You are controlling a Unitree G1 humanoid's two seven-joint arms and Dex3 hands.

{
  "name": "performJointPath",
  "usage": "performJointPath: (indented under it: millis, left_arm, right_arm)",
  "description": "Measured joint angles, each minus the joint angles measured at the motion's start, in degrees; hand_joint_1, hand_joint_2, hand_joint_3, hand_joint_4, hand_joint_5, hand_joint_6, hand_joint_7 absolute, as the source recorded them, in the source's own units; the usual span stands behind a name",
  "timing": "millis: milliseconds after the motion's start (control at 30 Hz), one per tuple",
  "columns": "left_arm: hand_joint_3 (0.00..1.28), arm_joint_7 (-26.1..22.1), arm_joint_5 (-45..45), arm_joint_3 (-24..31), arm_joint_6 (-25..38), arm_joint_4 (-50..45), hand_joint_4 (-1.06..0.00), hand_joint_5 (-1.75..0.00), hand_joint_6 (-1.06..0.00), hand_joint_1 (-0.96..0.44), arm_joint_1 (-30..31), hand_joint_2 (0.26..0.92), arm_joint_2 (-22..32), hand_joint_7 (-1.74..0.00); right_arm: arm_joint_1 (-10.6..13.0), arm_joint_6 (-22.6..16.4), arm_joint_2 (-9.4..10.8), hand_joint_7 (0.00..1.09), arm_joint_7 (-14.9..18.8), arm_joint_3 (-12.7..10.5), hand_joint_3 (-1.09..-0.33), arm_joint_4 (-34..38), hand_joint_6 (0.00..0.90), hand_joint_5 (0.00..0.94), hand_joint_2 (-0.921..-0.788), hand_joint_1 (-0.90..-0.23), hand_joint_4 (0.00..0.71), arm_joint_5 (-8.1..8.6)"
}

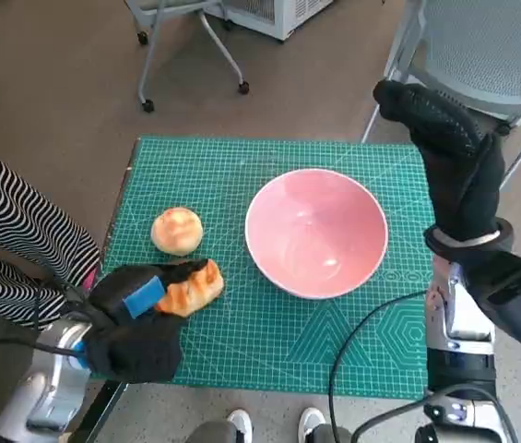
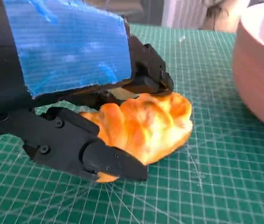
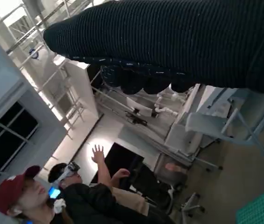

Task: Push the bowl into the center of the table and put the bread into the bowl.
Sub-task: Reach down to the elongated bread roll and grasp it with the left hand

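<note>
A pink bowl (image 1: 316, 232) sits upright on the green cutting mat (image 1: 269, 341) that covers the desk, a little toward the right of its middle, and it has nothing in it. The left hand (image 1: 136, 318) lies at the near left part of the mat with its blue-taped back up, and its fingers (image 2: 94, 156) are clamped on a golden, twisted piece of bread (image 2: 143, 126); in the left wrist view one black finger runs under the near side of the bread while the rest of the hand closes over its top, and the bread's underside rests on the mat. From the head view that bread (image 1: 192, 288) pokes out of the hand toward the bowl, near it but apart from its rim. A second piece, a round bun (image 1: 177, 230), lies free on the mat just beyond the left hand and to the left of the bowl, touching neither. The right hand (image 1: 449, 152) in its knitted glove is raised above the far right corner of the desk, clear of the bowl, with its fingers straight and lying together, holding nothing. The right wrist view shows the glove (image 3: 178, 42) as a dark band with the room behind it and people (image 3: 80, 196) seated there. A person's striped trouser leg (image 1: 16, 235) shows at the left of the desk, and an office chair (image 1: 486, 46) stands beyond its far right corner.
</note>
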Motion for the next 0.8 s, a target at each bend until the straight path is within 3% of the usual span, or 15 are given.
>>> performJointPath:
  millis: [33, 100, 200, 300, 500, 800]
  left_arm:
    - [0.05, 0.41, 0.21, -0.02, -0.55, 0.5, -0.66, -1.05, -0.69, 0.14, 0.0, 0.911, 0.0, -0.35]
    - [0.06, 1.23, 0.52, -0.02, -1.6, 1.38, -0.67, -1.14, -0.68, 0.25, 0.0, 0.916, -0.02, -0.44]
    - [0.09, 2.1, 0.69, 0.04, -3.05, 2.83, -0.68, -1.26, -0.62, 0.08, -0.01, 0.919, -0.01, -0.86]
    - [0.1, 2.62, 0.63, 0.16, -4.16, 3.64, -0.69, -1.27, -0.58, 0.03, -0.01, 0.919, -0.01, -1.03]
    - [0.1, 2.38, -0.45, 0.99, -5.58, 4.3, -0.7, -1.25, -0.56, 0.0, 0.0, 0.919, -0.01, -1.14]
    - [0.1, 0.55, -3.51, 2.4, -7.21, 4.27, -0.69, -1.26, -0.57, 0.0, 0.76, 0.919, 0.0, -1.14]
  right_arm:
    - [0.0, -0.05, 0.0, 0.53, 0.06, 0.02, -0.625, 0.02, -0.001, 0.002, -0.921, -0.672, 0.151, 0.16]
    - [0.0, -0.15, 0.0, 0.53, 0.12, 0.02, -0.626, 0.06, -0.001, 0.001, -0.921, -0.669, 0.15, 0.51]
    - [0.0, -0.37, 0.02, 0.53, 0.3, 0.09, -0.626, 0.06, -0.001, 0.0, -0.921, -0.667, 0.148, 0.92]
    - [0.0, -0.5, 0.03, 0.53, 0.59, 0.2, -0.627, 0.04, -0.001, 0.0, -0.921, -0.666, 0.146, 1.03]
    - [0.0, -0.55, 0.08, 0.52, 1.09, 0.29, -0.628, 0.03, -0.001, 0.001, -0.921, -0.664, 0.146, 1.42]
    - [0.0, -0.6, 0.08, 0.52, 1.84, 0.3, -0.627, 0.03, -0.001, 0.0, -0.921, -0.665, 0.145, 2.17]
